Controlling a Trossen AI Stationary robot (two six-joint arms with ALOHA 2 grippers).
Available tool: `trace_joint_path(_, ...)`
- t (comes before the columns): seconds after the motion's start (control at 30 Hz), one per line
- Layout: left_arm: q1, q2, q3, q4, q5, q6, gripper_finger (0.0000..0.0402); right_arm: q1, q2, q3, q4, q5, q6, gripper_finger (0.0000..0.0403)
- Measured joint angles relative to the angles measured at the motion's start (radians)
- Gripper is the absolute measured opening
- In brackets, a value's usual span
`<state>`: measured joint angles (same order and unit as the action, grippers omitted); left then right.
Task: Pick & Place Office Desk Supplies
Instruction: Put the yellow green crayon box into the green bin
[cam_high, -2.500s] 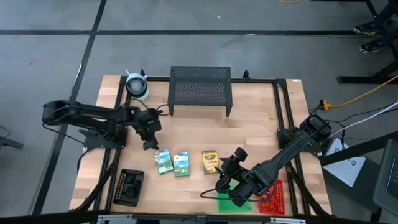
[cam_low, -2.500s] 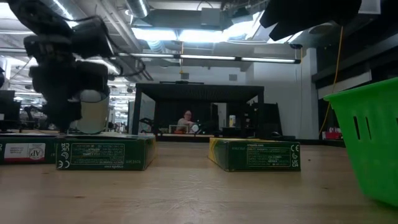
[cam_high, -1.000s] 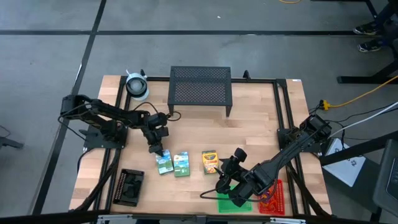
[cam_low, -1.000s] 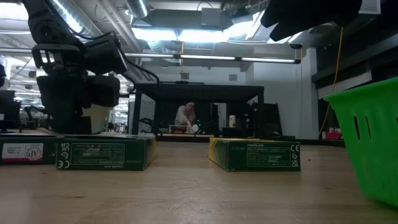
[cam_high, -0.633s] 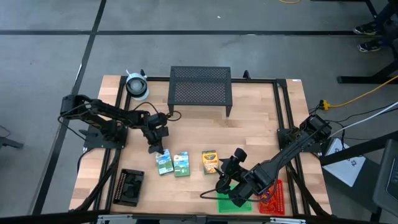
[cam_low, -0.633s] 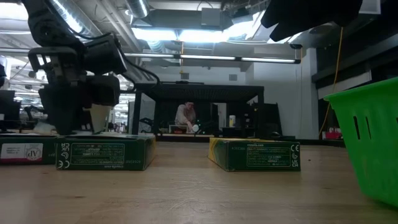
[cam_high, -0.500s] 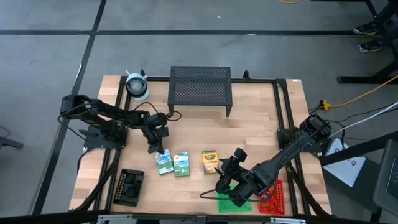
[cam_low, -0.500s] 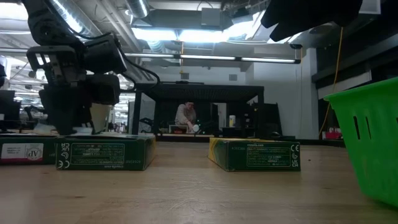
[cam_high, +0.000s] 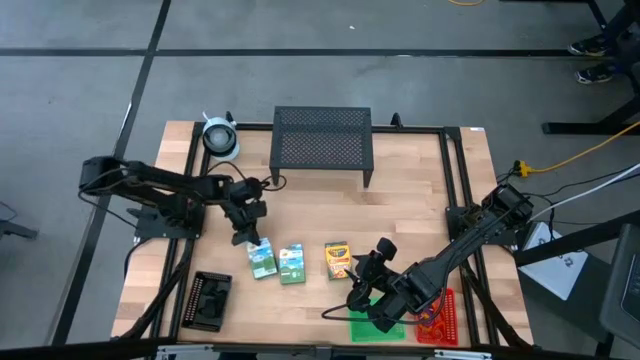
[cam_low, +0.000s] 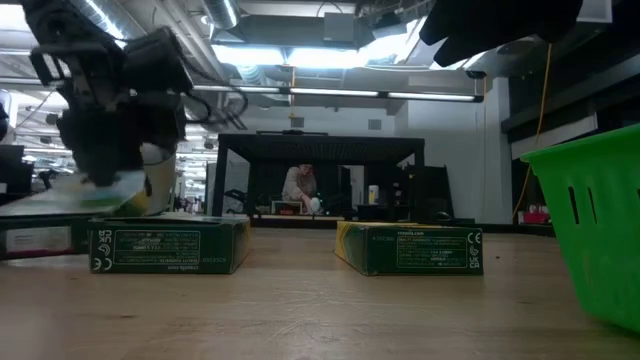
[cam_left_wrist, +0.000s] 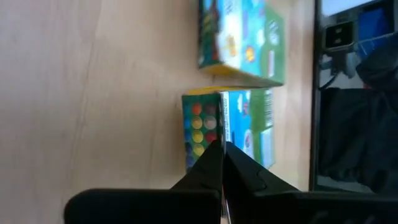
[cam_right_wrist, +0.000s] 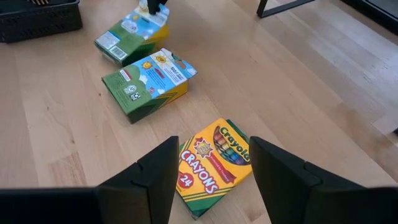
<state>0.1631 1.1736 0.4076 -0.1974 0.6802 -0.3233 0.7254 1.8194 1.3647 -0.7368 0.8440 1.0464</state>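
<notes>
1. My left claw (cam_high: 250, 237) is pressed together on the flap edge of the small green-and-white card box (cam_high: 261, 258) lying farthest to my left on the wooden table (cam_high: 420, 210). In my left wrist view my fingertips (cam_left_wrist: 219, 163) meet with almost no gap, so I judge I am pinching only thin card, not the box body.

2. From the low view, that end of the box (cam_low: 70, 195) sits tipped up off the table while its other end seems to rest low. I took it by the edge because, lying flat, it looks too wide for my jaws.

3. The second green-and-white card box (cam_high: 291, 263) lies flat just beside it, and the yellow-green crayon box (cam_high: 337, 259) lies flat a little farther to my right. None of them is in a tray yet.

4. My right claw (cam_high: 372, 262) hangs spread above the table near the crayon box, which shows between its fingers (cam_right_wrist: 155, 171) in the right wrist view without being touched. It holds nothing.

5. The green plastic tray (cam_high: 372, 325) and the red plastic tray (cam_high: 441, 318) sit at the table's near edge under my right arm. The black plastic tray (cam_high: 209, 301) sits at the near edge on my left, close to the pinched box, so I judge that is the likeliest drop.

6. A thin flap pinch could slip or let the box swing.
</notes>
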Motion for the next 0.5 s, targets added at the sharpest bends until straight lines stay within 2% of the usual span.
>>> trace_joint_path(0.07, 0.000, -0.066, 0.000, -0.014, -0.015, -0.002, 0.0002, 0.001, 0.000, 0.000, 0.001, 0.011, -0.013, 0.0196)
trace_joint_path(0.23, 0.000, -0.220, 0.000, -0.012, -0.036, -0.006, 0.0001, 0.021, 0.000, 0.000, 0.072, 0.168, -0.112, 0.0196)
trace_joint_path(0.4, 0.000, -0.319, 0.000, 0.021, -0.074, -0.003, 0.0002, 0.070, 0.000, 0.000, 0.212, 0.369, -0.274, 0.0196)
trace_joint_path(0.5, 0.000, -0.346, 0.000, 0.046, -0.076, 0.010, 0.0001, 0.113, 0.000, 0.000, 0.221, 0.511, -0.295, 0.0196)
